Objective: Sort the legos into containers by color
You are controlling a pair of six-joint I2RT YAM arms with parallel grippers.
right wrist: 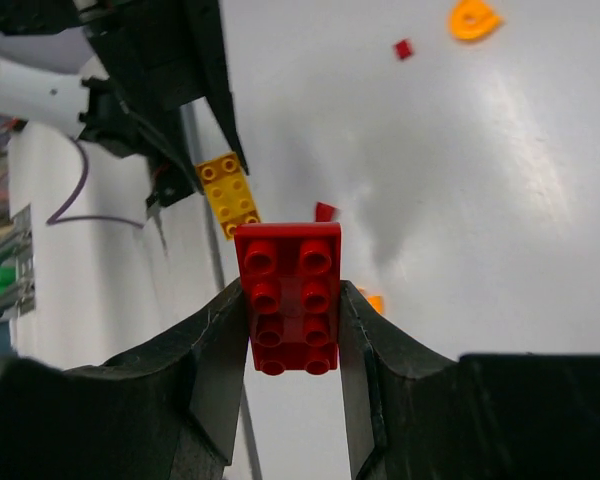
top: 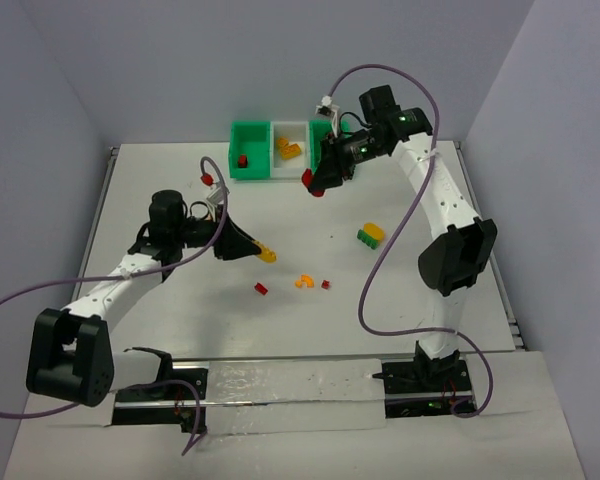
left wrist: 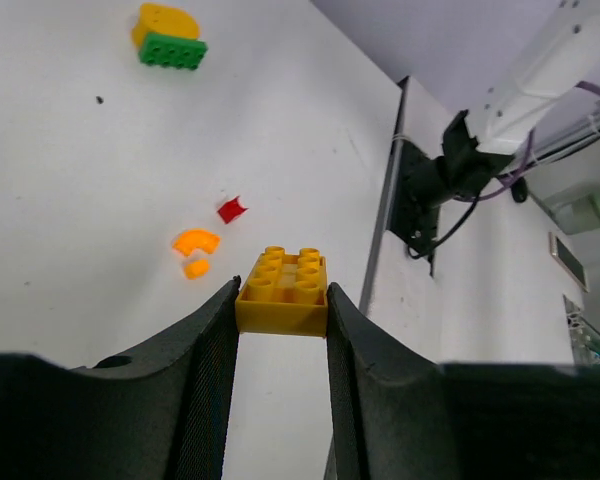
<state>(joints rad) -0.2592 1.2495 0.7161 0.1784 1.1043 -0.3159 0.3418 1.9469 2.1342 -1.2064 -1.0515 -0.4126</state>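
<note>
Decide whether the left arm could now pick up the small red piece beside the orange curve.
Probably not: its jaws are shut on a yellow brick, though the way there looks free.

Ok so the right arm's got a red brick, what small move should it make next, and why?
Probably swing the right gripper leftward until the red brick hangs over the left green bin. That bin already holds a red piece, the white bin holds yellow pieces, and the gripper hangs nearer the white bin.
</note>
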